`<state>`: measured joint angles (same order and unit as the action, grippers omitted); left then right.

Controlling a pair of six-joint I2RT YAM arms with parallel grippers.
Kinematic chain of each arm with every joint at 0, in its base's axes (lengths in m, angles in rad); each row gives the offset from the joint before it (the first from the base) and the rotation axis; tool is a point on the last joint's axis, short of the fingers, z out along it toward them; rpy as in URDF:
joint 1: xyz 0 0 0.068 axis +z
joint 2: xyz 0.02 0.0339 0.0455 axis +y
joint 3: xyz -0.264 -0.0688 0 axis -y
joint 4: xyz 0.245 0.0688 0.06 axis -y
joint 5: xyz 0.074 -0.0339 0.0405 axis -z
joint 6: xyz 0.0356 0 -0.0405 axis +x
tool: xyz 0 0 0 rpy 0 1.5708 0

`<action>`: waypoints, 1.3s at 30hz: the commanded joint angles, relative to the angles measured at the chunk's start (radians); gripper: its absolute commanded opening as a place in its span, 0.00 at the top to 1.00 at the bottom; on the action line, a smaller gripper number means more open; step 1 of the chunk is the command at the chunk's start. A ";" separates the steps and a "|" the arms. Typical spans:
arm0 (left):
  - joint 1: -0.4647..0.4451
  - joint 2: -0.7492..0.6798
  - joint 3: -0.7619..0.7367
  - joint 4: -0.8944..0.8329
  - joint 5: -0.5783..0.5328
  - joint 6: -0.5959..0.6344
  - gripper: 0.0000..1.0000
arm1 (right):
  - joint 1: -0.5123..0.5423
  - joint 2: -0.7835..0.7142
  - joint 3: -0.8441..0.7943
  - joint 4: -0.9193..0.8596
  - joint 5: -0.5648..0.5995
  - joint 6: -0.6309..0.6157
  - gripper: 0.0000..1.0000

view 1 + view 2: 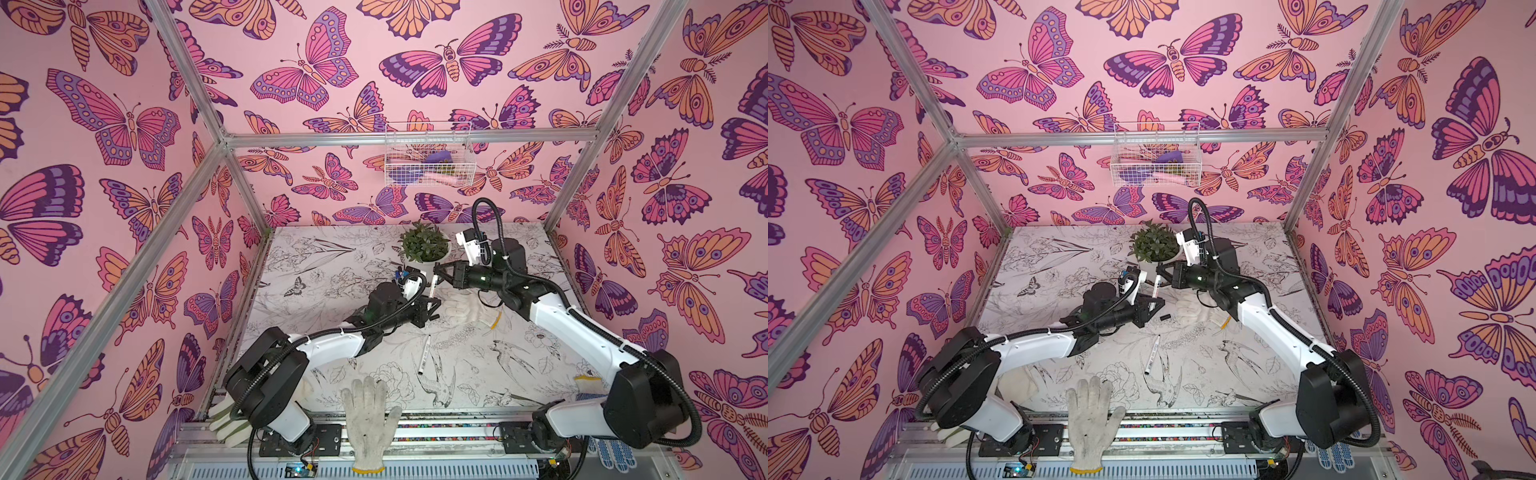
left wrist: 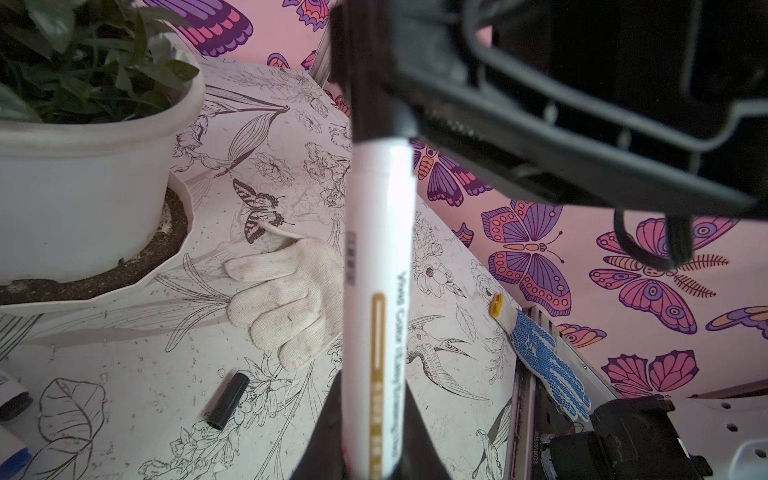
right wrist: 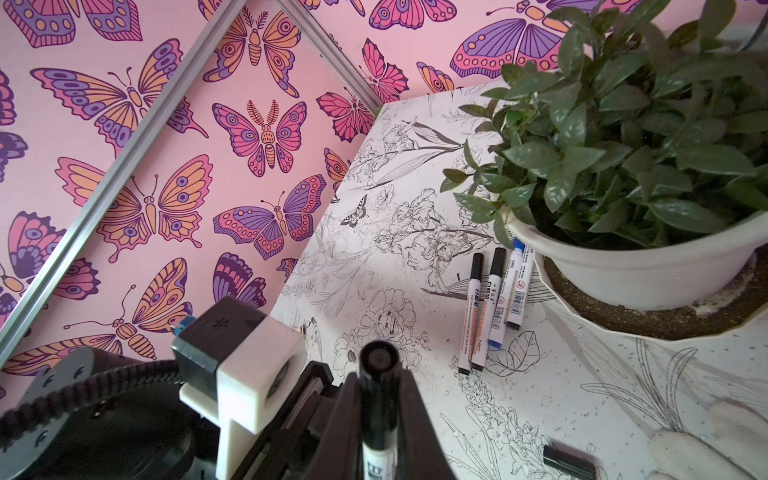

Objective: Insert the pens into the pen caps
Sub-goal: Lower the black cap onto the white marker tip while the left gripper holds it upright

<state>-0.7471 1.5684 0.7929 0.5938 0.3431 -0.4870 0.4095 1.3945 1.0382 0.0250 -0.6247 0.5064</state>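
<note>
One white pen is held upright above the table between both grippers. My left gripper is shut on the lower barrel. A black pen cap sits on the pen's upper end, and my right gripper is shut on that cap. Both top views show this pen in front of the plant. A loose black cap lies on the table below. Another pen lies alone mid-table. Four capped pens lie side by side next to the pot.
A white plant pot on a saucer stands just behind the grippers. A white glove lies right of the held pen, another white glove over the front edge, and a blue-dotted glove at the right rail. A wire basket hangs on the back wall.
</note>
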 commanded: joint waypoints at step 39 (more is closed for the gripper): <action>0.052 0.001 -0.039 0.240 -0.186 -0.163 1.00 | 0.069 -0.039 -0.055 -0.464 -0.200 -0.163 1.00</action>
<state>-0.7593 1.5990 0.7242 0.7090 0.4042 -0.5808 0.4026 1.3800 1.0370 -0.1173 -0.6472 0.3920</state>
